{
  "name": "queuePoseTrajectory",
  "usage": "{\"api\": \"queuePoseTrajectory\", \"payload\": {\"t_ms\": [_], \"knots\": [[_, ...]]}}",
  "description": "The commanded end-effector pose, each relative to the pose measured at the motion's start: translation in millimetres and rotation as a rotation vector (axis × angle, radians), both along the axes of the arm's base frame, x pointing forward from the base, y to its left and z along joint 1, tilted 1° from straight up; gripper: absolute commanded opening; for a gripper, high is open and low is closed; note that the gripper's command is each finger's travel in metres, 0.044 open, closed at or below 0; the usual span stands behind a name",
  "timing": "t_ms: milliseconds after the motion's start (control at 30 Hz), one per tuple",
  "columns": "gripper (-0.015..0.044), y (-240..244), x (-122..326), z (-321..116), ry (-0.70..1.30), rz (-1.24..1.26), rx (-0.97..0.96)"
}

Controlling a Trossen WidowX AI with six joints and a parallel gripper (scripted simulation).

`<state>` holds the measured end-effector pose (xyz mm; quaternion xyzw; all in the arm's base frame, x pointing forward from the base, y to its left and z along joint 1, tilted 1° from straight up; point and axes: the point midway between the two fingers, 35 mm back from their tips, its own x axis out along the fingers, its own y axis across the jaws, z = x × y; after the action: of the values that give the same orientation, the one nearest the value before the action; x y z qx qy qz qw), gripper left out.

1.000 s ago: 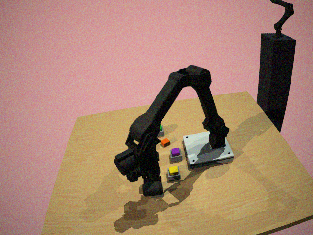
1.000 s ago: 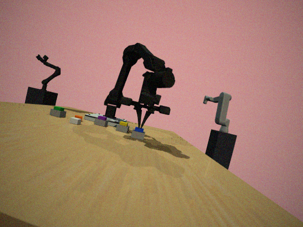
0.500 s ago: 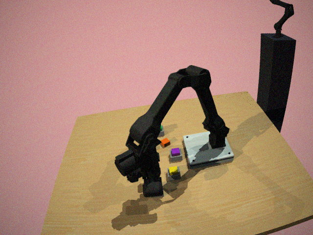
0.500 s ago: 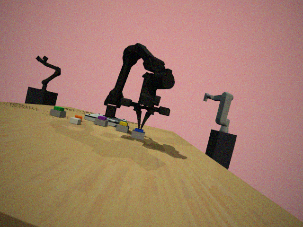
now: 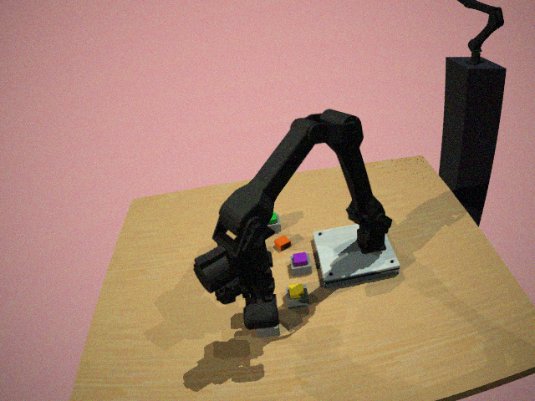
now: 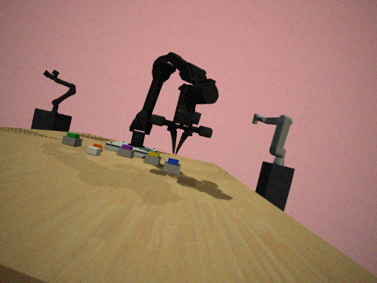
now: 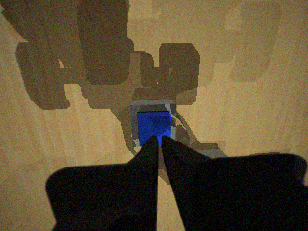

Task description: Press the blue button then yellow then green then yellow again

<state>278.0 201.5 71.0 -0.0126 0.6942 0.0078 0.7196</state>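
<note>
Shows at the left of the exterior view a small dark arm [image 6: 72, 88] [image 5: 496, 17] on a black pedestal [image 6: 51, 120] [image 5: 468, 124], placed at the upper right in the top view. Then, going right along the table [image 6: 170, 237] [image 5: 389, 319] [image 7: 269, 115], shows the green button [image 6: 73, 135] [image 5: 273, 218], left of the frame's centre and partly hidden by the main arm [image 6: 154, 95] [image 5: 282, 164] in the top view. Next, offers a white block [image 6: 93, 150] with an orange block [image 6: 97, 146] [image 5: 282, 242] behind, then the purple button [image 6: 126, 147] [image 5: 300, 259] in front of the pale base plate [image 6: 113, 147] [image 5: 326, 246]. Continues with the yellow button [image 6: 154, 154] [image 5: 296, 291], near the middle of the exterior view and below centre in the top view. Just right of that, has the blue button [image 6: 173, 161] [image 7: 153, 126], cap raised, near the centre of the wrist view. Above the blue cap, at the middle of the exterior view, holds the claw [image 6: 174, 153] [image 7: 158, 140] [image 5: 261, 312] pointing down, tips close together, pinching nothing and apart from the cap. Covers the cap's lower edge with the tips in the wrist view. Ends at the right of the exterior view with a grey arm [image 6: 279, 135] on a dark pedestal [image 6: 272, 183].
</note>
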Motion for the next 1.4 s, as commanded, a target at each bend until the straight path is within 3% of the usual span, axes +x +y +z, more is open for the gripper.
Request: {"api": "queuePoseTrajectory", "payload": {"t_ms": [0,233,400,533,700,867,1067,1367], "knots": [[0.0020,1,1,9,-0.004,0.004,0.008],[0.0020,2,-2,68,-0.004,0.004,0.008],[0.0020,-4,-6,71,-0.003,0.004,0.008],[0.0020,-37,-36,73,-0.001,0.004,0.004],[0.0020,-72,-71,67,0.003,0.004,0.001],[0.0020,-73,-72,65,0.003,0.005,0.001],[0.0020,-74,-70,7,0.003,0.004,0.001],[0.0020,-74,-70,-2,0.003,0.004,0.001]]}}
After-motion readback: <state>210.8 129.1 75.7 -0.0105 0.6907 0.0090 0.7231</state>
